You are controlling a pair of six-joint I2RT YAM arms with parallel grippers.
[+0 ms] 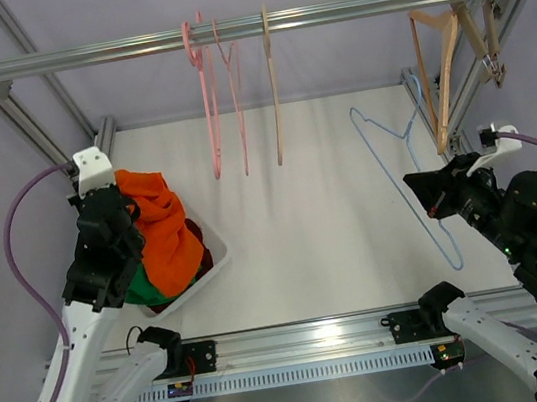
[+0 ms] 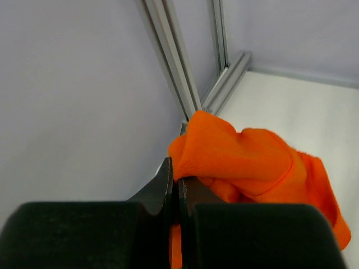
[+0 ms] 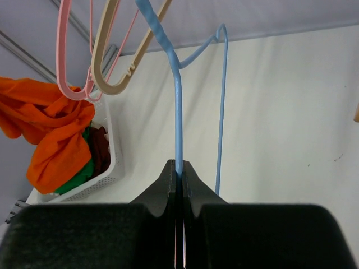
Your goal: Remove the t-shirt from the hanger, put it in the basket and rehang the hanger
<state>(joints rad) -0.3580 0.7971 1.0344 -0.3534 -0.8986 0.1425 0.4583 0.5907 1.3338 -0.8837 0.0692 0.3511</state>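
The orange t-shirt is off the hanger and bunched over the white basket at the left. My left gripper is shut on a fold of it; the cloth sits between the jaws in the left wrist view. The bare blue wire hanger lies tilted over the table at the right. My right gripper is shut on one of its thin bars, seen in the right wrist view.
Pink hangers and a tan hanger hang from the rail at the back. Several wooden hangers hang at the right. The basket also holds green and dark red cloth.
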